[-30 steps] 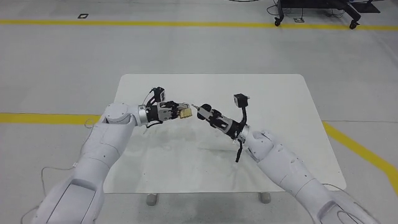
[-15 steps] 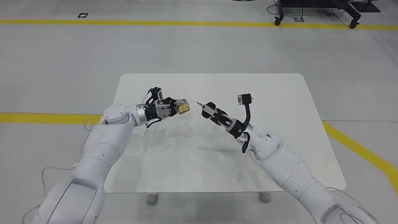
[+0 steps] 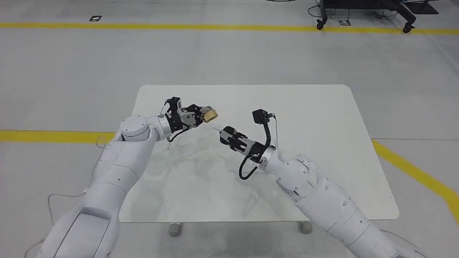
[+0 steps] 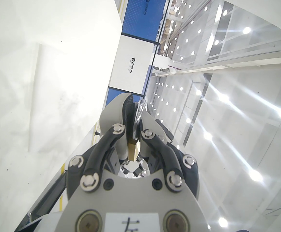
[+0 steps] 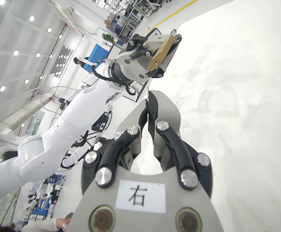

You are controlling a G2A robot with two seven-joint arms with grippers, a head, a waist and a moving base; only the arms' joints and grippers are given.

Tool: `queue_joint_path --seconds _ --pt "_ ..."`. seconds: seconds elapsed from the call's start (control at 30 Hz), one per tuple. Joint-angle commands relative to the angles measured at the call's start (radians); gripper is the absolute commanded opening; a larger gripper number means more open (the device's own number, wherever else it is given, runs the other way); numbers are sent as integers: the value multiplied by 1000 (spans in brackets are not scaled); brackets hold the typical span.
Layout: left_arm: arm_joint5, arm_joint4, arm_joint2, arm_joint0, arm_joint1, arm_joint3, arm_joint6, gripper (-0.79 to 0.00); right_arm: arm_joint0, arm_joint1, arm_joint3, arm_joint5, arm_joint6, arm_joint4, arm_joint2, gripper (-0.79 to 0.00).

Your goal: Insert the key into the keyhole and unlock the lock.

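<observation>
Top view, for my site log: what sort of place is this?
Likely an industrial robot lab or workshop hall: a yellow floor line, a wheeled equipment rack, and a white table on open floor.

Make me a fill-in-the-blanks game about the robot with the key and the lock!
The gold lock is gripped by the ___ claw.
The key is pinched in the ___ claw.
Both arms hang over a ___ table.
The key is ___ in the keyhole yet.
Missing words: left, right, white, not.
</observation>
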Motion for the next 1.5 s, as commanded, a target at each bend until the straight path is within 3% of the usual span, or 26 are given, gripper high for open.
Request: queue_joint_path --seconds 0.0,0.2,0.47,1.47 --pt "-4 8 -4 13 3 -21 12 -785 -20 -2 -40 61 -34 -24 0 -785" --pt "0 25 -13 38 9 -70 32 -785 -30 -24 -43 118 -132 -27 -21 -785" --pt "-18 41 -16 62 11 -117 51 -785 -9 -57 30 73 -202 45 -36 -785" --pt "-41 84 -26 84 15 -161 76 -785 2 -113 97 15 -172 64 -29 -785"
